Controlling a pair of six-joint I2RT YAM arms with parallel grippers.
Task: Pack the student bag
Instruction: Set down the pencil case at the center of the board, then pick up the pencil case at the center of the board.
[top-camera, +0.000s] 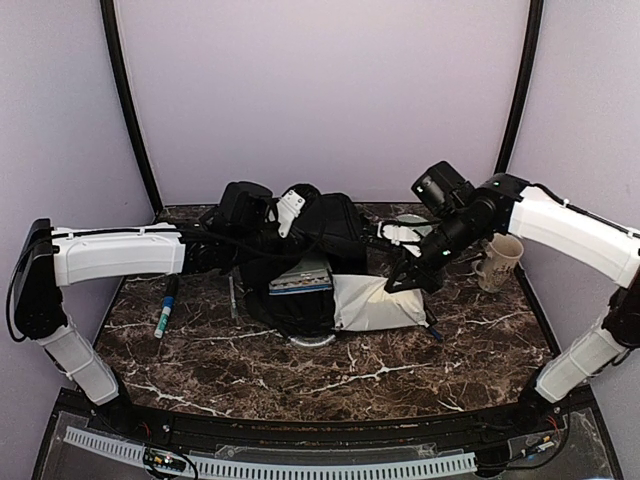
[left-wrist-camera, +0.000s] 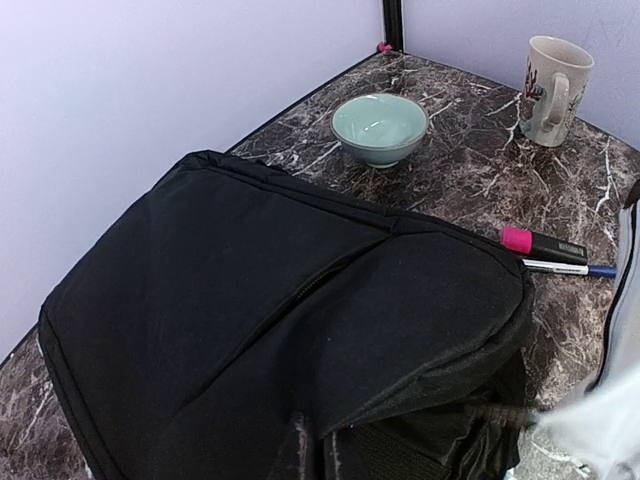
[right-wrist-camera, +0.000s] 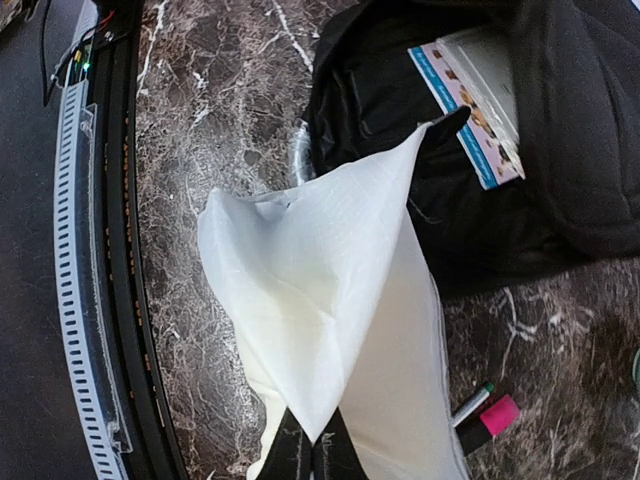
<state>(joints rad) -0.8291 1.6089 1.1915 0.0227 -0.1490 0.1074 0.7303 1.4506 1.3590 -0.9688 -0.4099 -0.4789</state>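
Dark marble table (top-camera: 400, 360): right gripper (right-wrist-camera: 312, 445) clamped on a corner of the white pouch (right-wrist-camera: 320, 300). Beyond that pouch lies the student bag (left-wrist-camera: 250, 320), directly beneath the left gripper (top-camera: 287, 222), which is closed; any hold on the fabric is indeterminate.

Big floppy black student bag (top-camera: 338, 228) lying flat mid-table on the dark marble top (top-camera: 250, 370). Soft fabric, zip mouth gaping toward the near edge, a book (top-camera: 303, 275) poking out.
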